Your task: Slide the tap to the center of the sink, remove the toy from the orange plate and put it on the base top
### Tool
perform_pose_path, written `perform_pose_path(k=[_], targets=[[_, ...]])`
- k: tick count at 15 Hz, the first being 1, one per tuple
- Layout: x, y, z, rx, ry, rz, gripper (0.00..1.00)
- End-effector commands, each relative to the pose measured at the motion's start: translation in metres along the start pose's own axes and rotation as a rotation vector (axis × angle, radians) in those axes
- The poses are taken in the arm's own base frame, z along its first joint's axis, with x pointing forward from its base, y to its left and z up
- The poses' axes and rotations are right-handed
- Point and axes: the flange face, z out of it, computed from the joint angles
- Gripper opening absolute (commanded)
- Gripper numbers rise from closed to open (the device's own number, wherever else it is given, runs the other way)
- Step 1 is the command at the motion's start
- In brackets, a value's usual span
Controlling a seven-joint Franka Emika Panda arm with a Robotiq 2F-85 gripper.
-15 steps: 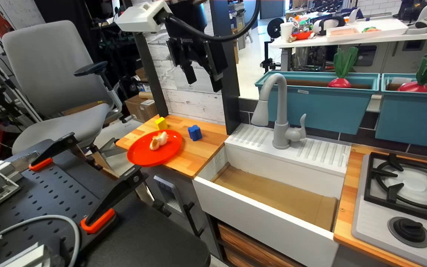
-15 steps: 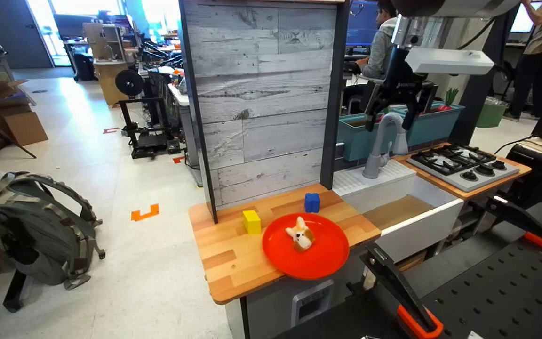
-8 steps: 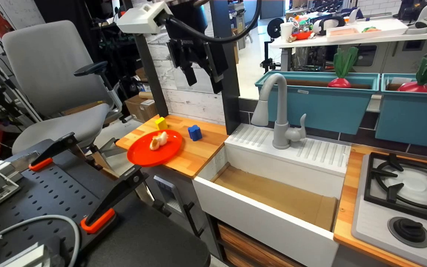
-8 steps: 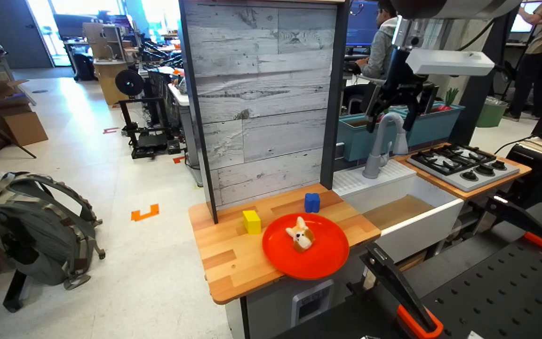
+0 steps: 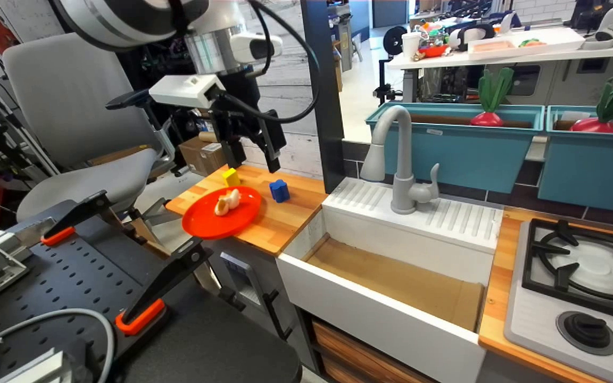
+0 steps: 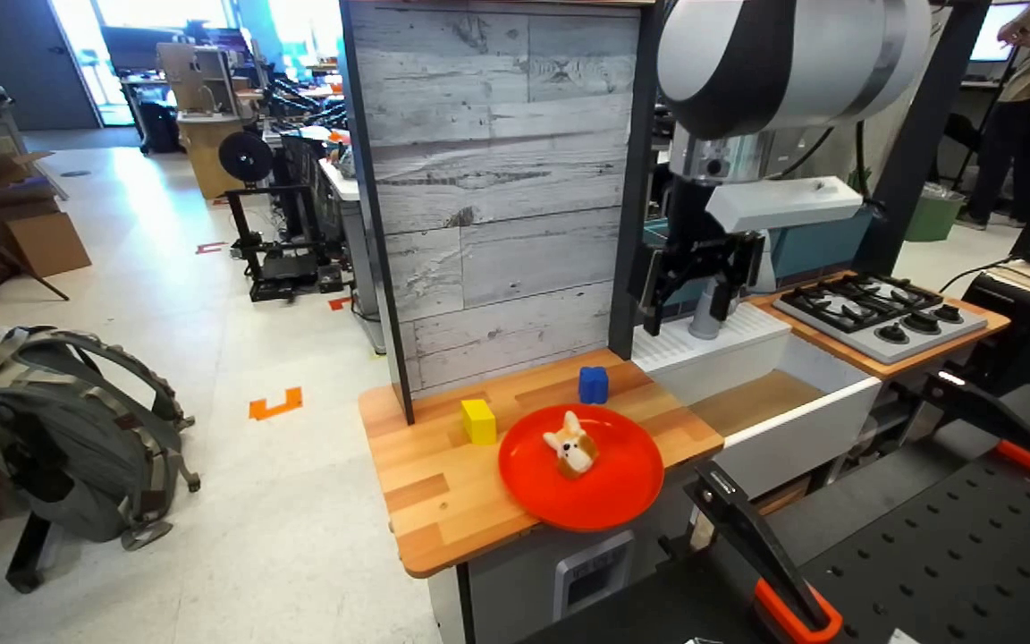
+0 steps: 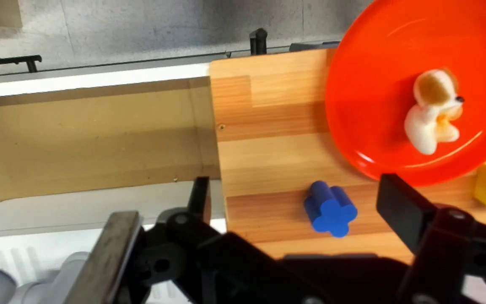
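Note:
The grey tap (image 5: pixel 405 143) stands on the ribbed back rim of the white sink (image 5: pixel 381 314), its spout turned to the side. The toy (image 6: pixel 574 452), a small white-and-tan dog figure, lies on the orange plate (image 6: pixel 604 505). The plate rests on the wooden base top (image 6: pixel 430 523), partly over its front edge. My gripper (image 5: pixel 254 162) is open and empty above the base top's rear, near the sink side. In the wrist view the fingers (image 7: pixel 295 185) are wide apart, with a blue block (image 7: pixel 333 213) below between them; the toy (image 7: pixel 433 112) is beyond the right finger.
A yellow block (image 6: pixel 479 422) stands beside the plate. A wood-plank wall panel (image 6: pixel 497 197) with a dark post rises behind the base top. Teal planters (image 5: pixel 455 143) hang behind the tap. A stove (image 5: pixel 588 271) is on the sink's far side. Clamps (image 5: pixel 168 276) sit in front.
The arm and open gripper have come down toward the base top and moved left in both exterior views. The toy, plate, blocks and tap have not moved.

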Motion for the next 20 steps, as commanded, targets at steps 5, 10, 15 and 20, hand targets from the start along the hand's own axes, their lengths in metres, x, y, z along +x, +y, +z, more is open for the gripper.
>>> perform_pose_path(k=[5, 10, 15, 20], targets=[[0.003, -0.083, 0.069, -0.006, -0.034, -0.155, 1.00], [0.004, -0.118, 0.096, -0.002, -0.008, -0.216, 1.00], [0.010, -0.137, 0.117, 0.012, 0.041, -0.239, 0.75], [0.013, -0.144, 0.131, 0.004, 0.057, -0.254, 0.42]])
